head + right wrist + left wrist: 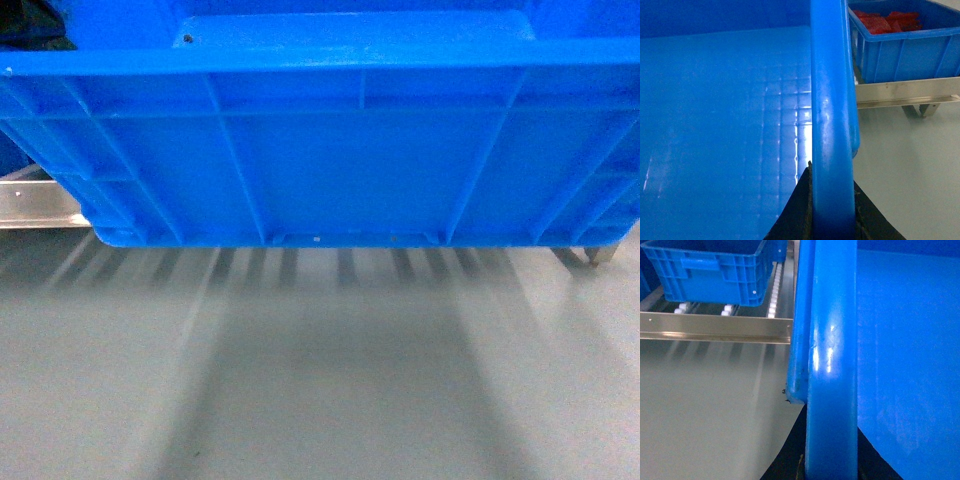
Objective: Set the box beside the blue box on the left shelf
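Blue plastic fills the head view: the box (330, 150) is carried in the air, its ribbed long wall facing the camera and its base clear of the grey floor (320, 380), which shows its shadow. Each arm grips one end rim, presumably so the wide load stays level between them. Left hand (830, 472): dark fingers sit on either side of the thick rim at the bottom of the left wrist view, pinching the box. Right hand (832, 220): dark fingers (797, 210) straddle the rim, likewise pressed onto it.

Left shelf (715, 330): steel front rail just beyond the box's left end, white rollers (774, 300) behind it. The blue box (710, 270) already rests on those rollers to the left, with a bare roller lane beside it; judged to be the target spot. Right wrist view shows another blue bin with red contents (900, 45) on a rail to the right.

Judgement: transport phase, box near the rail but not yet over it. It must clear the rail before lowering.
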Robot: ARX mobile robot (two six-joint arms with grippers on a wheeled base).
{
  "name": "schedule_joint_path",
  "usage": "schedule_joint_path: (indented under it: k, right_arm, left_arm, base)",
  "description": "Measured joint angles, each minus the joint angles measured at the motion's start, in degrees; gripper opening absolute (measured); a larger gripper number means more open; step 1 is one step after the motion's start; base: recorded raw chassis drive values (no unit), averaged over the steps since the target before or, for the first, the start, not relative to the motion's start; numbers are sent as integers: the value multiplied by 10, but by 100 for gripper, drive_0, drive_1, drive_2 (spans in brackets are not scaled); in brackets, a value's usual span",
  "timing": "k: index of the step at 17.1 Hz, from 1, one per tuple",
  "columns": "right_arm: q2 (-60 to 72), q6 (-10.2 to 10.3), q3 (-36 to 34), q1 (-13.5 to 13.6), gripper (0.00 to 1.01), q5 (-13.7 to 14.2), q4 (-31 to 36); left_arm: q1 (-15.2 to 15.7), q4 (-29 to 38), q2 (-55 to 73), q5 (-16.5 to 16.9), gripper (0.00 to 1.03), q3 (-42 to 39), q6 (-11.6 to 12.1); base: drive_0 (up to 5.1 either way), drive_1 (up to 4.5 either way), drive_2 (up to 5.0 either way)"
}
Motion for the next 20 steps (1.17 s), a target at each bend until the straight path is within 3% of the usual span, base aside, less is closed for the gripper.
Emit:
schedule_joint_path:
  k: [20]
  right_arm:
    - [0, 0, 0, 0, 9, 0, 0]
  left_arm:
    - [0, 0, 0, 0, 7, 0, 0]
  base:
    - [0, 22, -21]
